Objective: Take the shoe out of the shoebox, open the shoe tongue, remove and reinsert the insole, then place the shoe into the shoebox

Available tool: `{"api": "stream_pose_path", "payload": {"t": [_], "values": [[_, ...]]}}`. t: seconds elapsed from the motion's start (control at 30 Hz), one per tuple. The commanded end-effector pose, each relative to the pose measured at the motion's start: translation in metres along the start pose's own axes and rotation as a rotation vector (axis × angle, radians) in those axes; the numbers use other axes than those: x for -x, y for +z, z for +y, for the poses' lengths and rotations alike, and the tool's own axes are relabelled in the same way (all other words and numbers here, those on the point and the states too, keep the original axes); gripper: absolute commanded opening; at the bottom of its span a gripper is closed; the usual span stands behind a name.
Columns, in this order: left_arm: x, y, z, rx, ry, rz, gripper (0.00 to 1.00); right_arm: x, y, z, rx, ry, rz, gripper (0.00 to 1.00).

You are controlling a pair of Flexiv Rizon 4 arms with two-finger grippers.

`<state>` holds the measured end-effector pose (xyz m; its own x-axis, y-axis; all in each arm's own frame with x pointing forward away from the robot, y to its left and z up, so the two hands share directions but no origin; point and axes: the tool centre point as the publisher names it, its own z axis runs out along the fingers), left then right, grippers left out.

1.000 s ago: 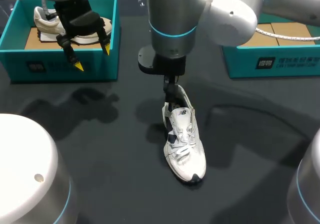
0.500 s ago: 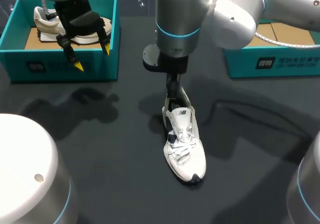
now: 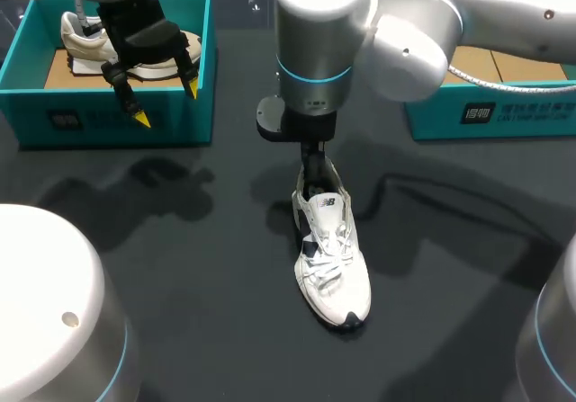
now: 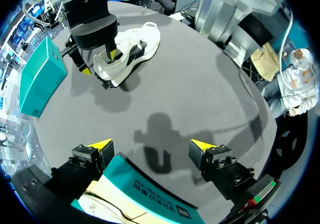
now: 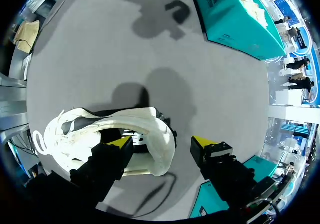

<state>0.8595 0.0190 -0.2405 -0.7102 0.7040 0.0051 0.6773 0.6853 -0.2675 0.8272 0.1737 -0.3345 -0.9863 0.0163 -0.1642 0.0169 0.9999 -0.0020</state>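
Now my right gripper (image 5: 162, 144) stands open astride the heel of the white shoe (image 3: 331, 258), its toe pointing to six o'clock. At ten o'clock from it, my left gripper (image 3: 166, 103) hangs open over the teal shoebox (image 3: 81, 105).

- The table (image 3: 180, 267) has a dark grey, matt top with no pattern on it.
- The light comes from above: some shadows on the top are soft, with blurred edges.
- Just ahead of the left gripper (image 4: 150, 145), seen between its fingers, a forked shadow (image 4: 156, 136) lies on the top.
- Ahead of the right gripper (image 5: 162, 143) there is a round shadow (image 5: 167, 86) on the grey surface.
- Farther ahead of the same gripper lies a second, partly darker shadow (image 5: 150, 18).
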Motion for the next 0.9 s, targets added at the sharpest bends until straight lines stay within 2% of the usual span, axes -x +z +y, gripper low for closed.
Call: {"api": "stream_pose_path", "payload": {"t": [0.03,0.3,0.5,0.63,0.9], "values": [[-0.002,0.000,0.000,0.003,0.001,-0.002,1.00,0.003,0.009,-0.002,0.008,-0.003,0.010,0.74],[-0.002,0.000,0.000,0.003,0.001,-0.002,1.00,0.001,0.026,-0.009,0.038,-0.007,0.018,0.73],[-0.002,0.000,0.000,0.003,0.001,-0.002,1.00,-0.002,0.035,-0.011,0.044,-0.001,0.031,0.64],[-0.002,0.000,0.000,0.003,0.001,-0.002,1.00,-0.002,0.041,-0.009,0.038,-0.005,0.051,0.50],[-0.002,0.000,0.000,0.003,0.001,-0.002,1.00,-0.002,0.045,-0.006,0.026,-0.028,0.055,0.48]]}}
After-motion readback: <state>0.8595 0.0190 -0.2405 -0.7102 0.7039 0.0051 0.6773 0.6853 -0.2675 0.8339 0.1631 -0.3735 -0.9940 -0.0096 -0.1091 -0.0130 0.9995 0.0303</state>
